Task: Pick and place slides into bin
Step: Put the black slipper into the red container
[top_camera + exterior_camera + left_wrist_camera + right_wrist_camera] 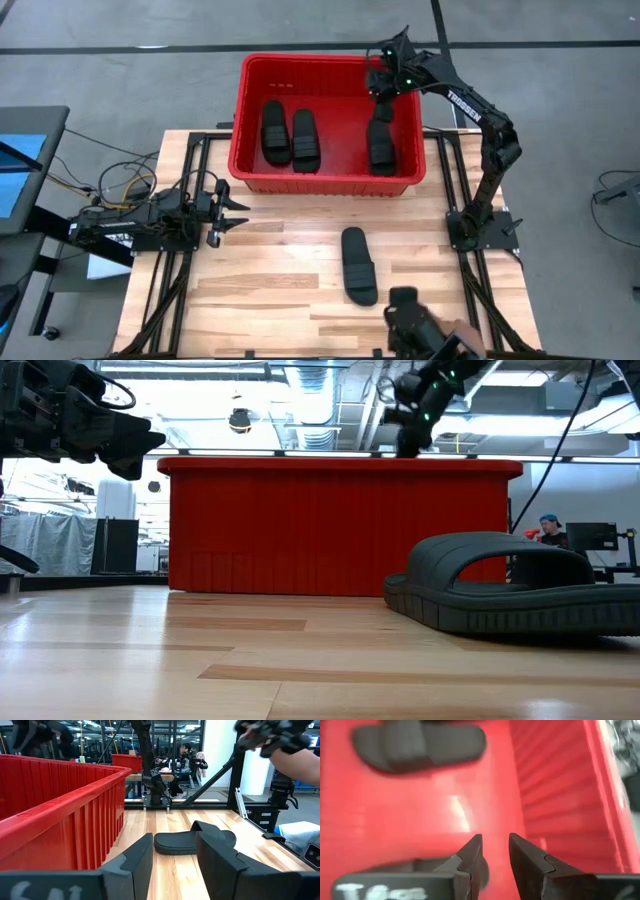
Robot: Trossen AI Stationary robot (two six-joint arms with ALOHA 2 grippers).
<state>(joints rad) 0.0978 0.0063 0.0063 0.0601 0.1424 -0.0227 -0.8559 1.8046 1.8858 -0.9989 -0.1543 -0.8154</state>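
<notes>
The red bin (243, 120) stands at the table's far middle. Three black slides lie flat on its floor: two side by side at the left (273, 131) (305, 140) and one at the right (380, 147). A fourth slide (358, 265) lies sole down on the wooden table, nearer the front; it also shows in the low view (510, 595) and the left wrist view (192, 842). My right gripper (383, 100) hangs over the bin's far right part, open by a narrow gap and empty (495, 839). My left gripper (240, 212) is open and empty at the table's left, level with the bin's near wall.
A person's hand (462, 330) with a dark object (415, 325) reaches in over the table's near edge, right of the loose slide. The bin's tall walls (60, 810) stand close beside my left gripper. Bare wood lies between the bin and the loose slide.
</notes>
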